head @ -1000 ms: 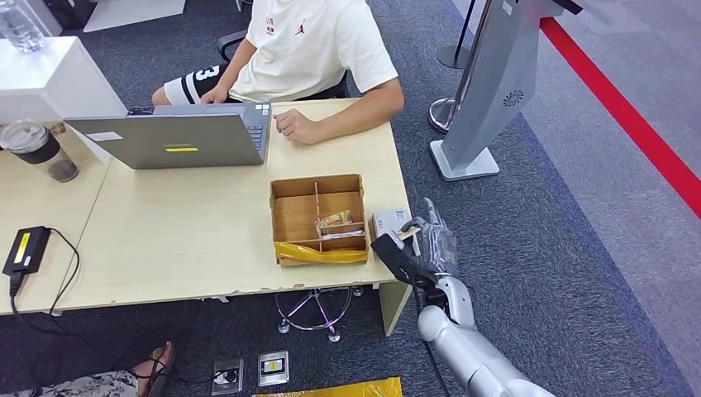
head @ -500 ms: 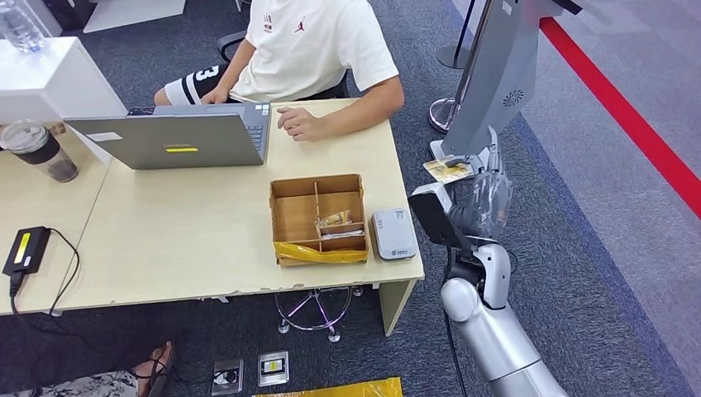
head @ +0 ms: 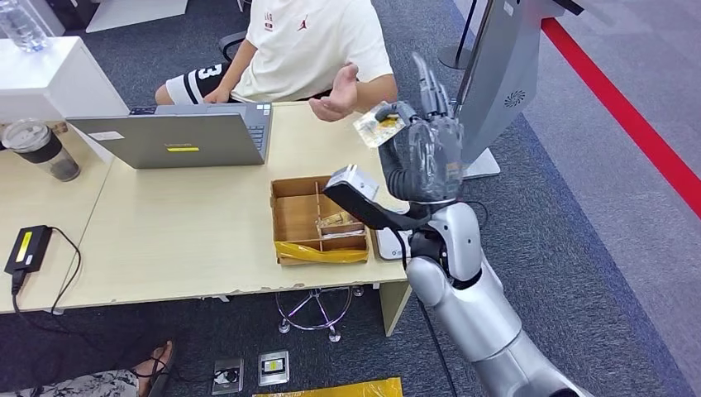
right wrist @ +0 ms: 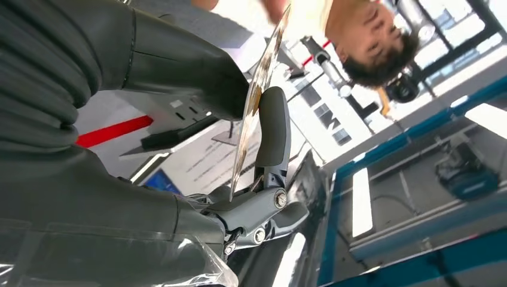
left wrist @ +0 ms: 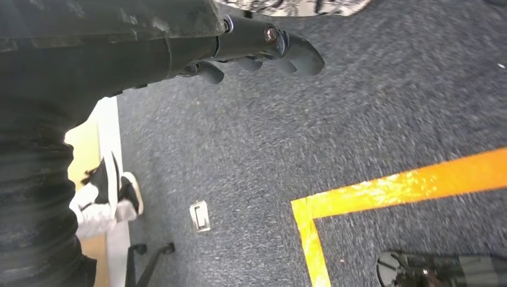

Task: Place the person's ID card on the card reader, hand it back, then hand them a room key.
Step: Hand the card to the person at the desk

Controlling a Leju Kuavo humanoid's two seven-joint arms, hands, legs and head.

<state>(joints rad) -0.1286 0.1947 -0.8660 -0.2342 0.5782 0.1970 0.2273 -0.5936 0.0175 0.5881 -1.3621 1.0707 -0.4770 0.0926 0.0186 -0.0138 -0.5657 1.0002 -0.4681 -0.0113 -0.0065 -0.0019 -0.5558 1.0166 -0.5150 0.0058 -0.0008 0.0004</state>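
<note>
right hand [head: 426, 153] pinches the card [head: 379, 124], raised over the counter [head: 207, 240]. person's open palm [head: 337, 98] lies just beyond the card, up-left of it. left hand [left wrist: 263, 51] hangs, open, holding nothing.

The desk [head: 190, 240] spans the left and centre of the head view. A laptop [head: 169, 136] stands at its far edge, and behind it, at the top of the frame, sits a person [head: 310, 45] whose open hand [head: 339, 95] is raised over the desk's far right corner. Right of centre lies a divided box [head: 318, 219]; the card reader [head: 388, 242] is just beside it on the right, partly behind the right hand [head: 426, 149], which holds the ID card [head: 379, 124] just right of the person's hand. A cup [head: 37, 149] and a power adapter [head: 25, 248] sit at the left edge.
</note>
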